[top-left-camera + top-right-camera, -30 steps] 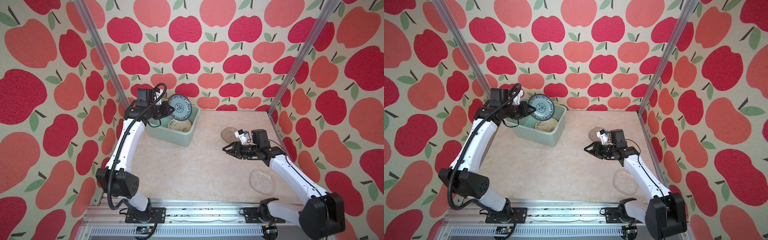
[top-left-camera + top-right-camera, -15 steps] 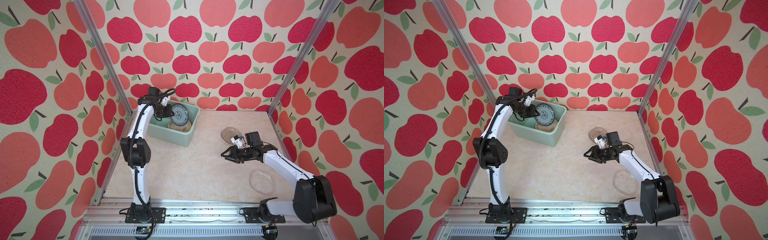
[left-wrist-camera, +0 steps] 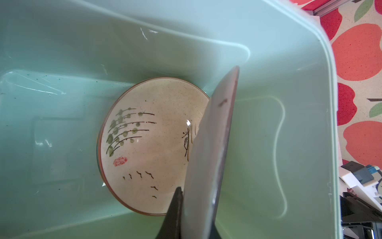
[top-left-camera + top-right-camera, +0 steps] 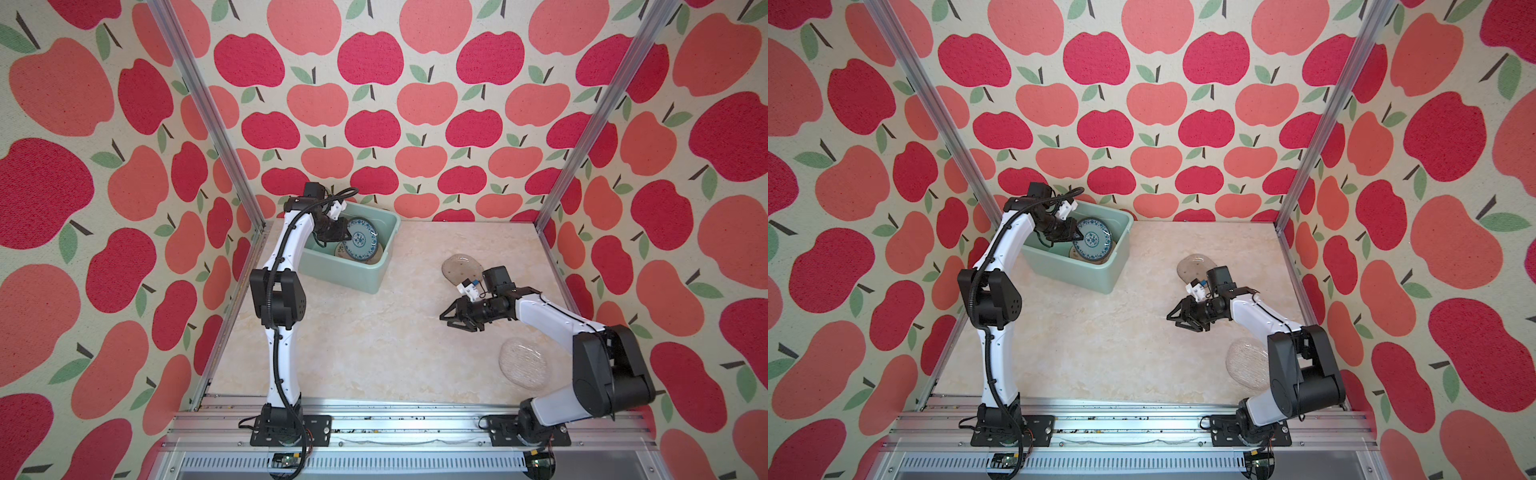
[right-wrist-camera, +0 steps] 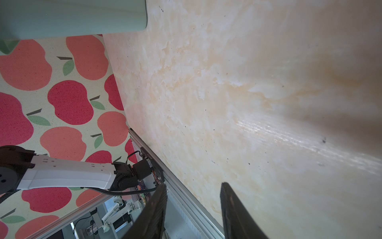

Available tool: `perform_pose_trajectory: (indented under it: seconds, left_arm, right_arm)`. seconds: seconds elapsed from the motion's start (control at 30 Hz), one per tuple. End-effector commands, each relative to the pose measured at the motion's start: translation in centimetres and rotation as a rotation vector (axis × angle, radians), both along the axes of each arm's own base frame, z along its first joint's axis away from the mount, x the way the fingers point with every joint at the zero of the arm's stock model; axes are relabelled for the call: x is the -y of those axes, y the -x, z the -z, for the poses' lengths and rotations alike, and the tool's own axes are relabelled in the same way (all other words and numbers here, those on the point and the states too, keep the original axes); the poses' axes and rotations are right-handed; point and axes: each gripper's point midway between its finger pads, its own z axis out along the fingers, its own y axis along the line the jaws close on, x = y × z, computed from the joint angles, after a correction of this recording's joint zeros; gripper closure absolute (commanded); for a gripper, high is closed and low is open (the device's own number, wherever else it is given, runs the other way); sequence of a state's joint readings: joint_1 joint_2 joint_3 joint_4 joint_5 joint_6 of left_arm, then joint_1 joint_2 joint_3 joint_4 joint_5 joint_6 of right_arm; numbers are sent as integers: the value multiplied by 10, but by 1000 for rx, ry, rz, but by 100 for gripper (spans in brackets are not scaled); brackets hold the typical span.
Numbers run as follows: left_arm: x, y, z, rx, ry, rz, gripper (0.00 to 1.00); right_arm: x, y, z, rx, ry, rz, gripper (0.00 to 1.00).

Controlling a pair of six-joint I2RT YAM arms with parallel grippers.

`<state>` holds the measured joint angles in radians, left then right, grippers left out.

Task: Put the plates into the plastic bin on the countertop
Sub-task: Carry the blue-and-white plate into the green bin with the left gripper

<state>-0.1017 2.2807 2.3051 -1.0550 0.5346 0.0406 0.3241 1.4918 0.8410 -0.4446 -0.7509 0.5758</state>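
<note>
Stowing step: left end effector [image 4: 348,237] clamped on teal plate [image 4: 362,240], tilted inside bin [image 4: 376,286]; right end effector [image 4: 451,320] parted, empty. Next: lower gently, let go.

In the left wrist view the teal patterned round plate [image 3: 210,155] shows edge-on and blurred, its face hidden, and it covers one side of the cream bamboo-drawn plate [image 3: 144,144]. In a top view the right arm's elbow [image 4: 1296,361] hides part of the near clear glass plate [image 4: 1246,363].

both top views: high at front, looking down, whole countertop [image 4: 365,332], near-equal | left wrist: very close, looking into plastic bin [image 3: 268,62] | right wrist: low, skimming countertop toward plastic bin's outer wall
</note>
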Motion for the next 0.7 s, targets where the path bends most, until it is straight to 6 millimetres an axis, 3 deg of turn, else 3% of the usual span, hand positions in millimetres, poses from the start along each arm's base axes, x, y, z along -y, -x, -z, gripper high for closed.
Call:
perform_pose_trajectory:
  seconds: [0.0,0.47,0.67]
  left_arm:
    - [11,-9,-1,34,19,39,100]
    - [26,-13,31,-33,52,59,100]
    - [27,-13,41,-54,45,52,89]
  right_arm:
    - [-2,-4,-6,13,-18,-12,55]
    - [-4,-5,-2,-7,-28,-16,57]
    - [-5,-5,0,-11,-29,-15,57]
